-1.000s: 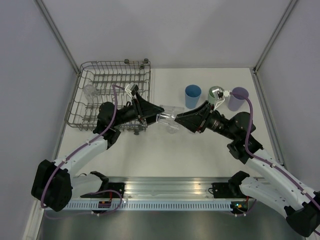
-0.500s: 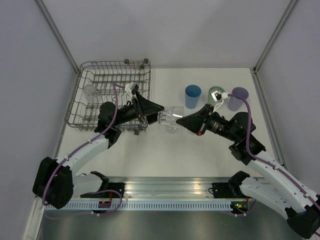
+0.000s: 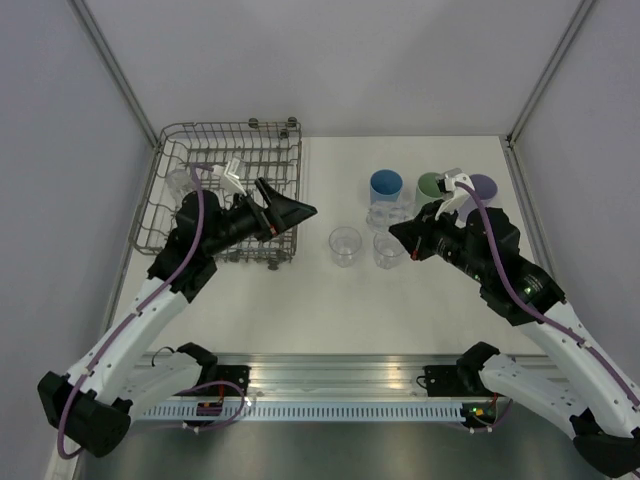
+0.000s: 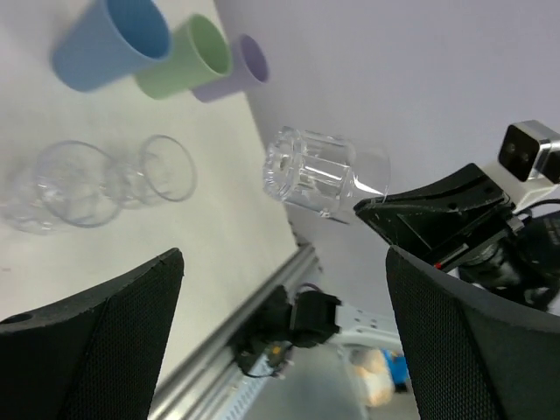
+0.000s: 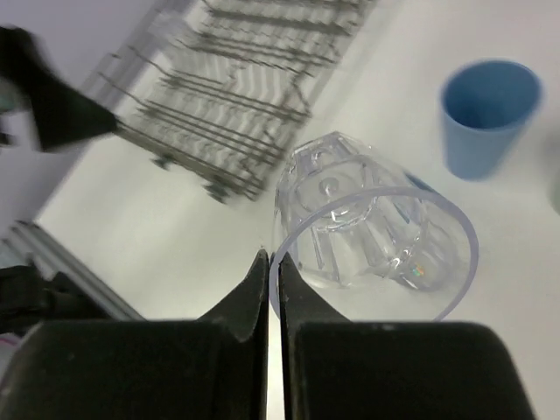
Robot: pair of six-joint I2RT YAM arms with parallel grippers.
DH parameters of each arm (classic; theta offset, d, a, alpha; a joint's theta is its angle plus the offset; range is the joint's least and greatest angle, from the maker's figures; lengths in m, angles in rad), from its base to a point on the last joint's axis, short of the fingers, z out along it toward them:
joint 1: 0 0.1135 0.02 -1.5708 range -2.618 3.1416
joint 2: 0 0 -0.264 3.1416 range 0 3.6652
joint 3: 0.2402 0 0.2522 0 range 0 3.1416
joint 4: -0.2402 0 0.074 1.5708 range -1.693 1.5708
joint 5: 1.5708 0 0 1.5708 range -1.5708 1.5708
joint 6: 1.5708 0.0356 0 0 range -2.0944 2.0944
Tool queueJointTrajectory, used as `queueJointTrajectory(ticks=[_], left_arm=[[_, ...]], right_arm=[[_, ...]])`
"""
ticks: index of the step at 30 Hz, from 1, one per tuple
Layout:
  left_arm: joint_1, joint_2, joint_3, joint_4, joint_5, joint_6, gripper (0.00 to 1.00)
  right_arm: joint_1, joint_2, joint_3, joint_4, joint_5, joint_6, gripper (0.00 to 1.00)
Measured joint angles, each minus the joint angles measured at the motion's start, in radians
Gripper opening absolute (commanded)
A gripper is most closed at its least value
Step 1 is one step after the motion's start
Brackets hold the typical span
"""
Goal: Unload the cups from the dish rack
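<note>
Top external view, layout: dish rack (image 3: 228,126) at the left rear of the white table (image 3: 330,320); 3 opaque cups in a row at the right rear.
Dish rack: grey wire basket with raised sides and rows of upright tines; 1 racked clear cup (image 3: 180,183) sits in its left part.
Opaque cups: smooth matt plastic, tapered, mouths up; blue cup (image 3: 386,187), green cup (image 3: 432,185) and purple cup (image 3: 486,186) stand close together.
Held cup (image 4: 319,175): clear, with a ribbed wall and a thick faceted base; lifted off the table and tilted on its side, near the blue cup.
Right gripper (image 5: 269,262): fingers pressed together on the rim of the held cup, pinching its wall.
Left gripper (image 4: 280,258): black textured fingers spread wide with nothing between them; positioned over the right edge of the dish rack.
Table cups: near clear cup (image 4: 74,184) and far clear cup (image 4: 166,166) stand upright, just beside each other, between the 2 grippers.
Obstructions: the right arm's camera housing overlaps the purple cup from above; the left arm covers part of the rack's right side.
</note>
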Motion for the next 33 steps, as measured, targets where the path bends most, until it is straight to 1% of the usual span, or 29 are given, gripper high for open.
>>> queueJointTrajectory(ticks=[3, 7, 11, 15, 20, 24, 27, 33], left_arm=[[0.000, -0.068, 0.050, -0.150, -0.097, 0.113, 1.00], [0.000, -0.126, 0.122, -0.315, -0.188, 0.233, 1.00], [0.000, -0.175, 0.180, -0.474, -0.274, 0.350, 1.00], [0.000, -0.224, 0.196, -0.586, -0.346, 0.439, 1.00], [0.000, -0.281, 0.195, -0.679, -0.416, 0.523, 1.00], [0.000, -0.322, 0.159, -0.688, -0.472, 0.563, 1.00], [0.000, -0.339, 0.101, -0.685, -0.525, 0.581, 1.00], [0.000, -0.347, -0.008, -0.682, -0.611, 0.594, 1.00]], right_arm=[[0.000, 0.047, 0.055, -0.131, 0.143, -0.056, 0.01], [-0.001, 0.142, 0.101, -0.280, 0.320, -0.106, 0.01], [-0.026, 0.280, 0.132, -0.391, 0.401, -0.135, 0.01], [-0.055, 0.391, 0.134, -0.448, 0.422, -0.154, 0.01], [-0.102, 0.468, 0.134, -0.463, 0.405, -0.180, 0.00], [-0.159, 0.523, 0.134, -0.459, 0.365, -0.206, 0.01], [-0.193, 0.561, 0.134, -0.448, 0.335, -0.223, 0.01], [-0.224, 0.638, 0.134, -0.401, 0.297, -0.253, 0.01]])
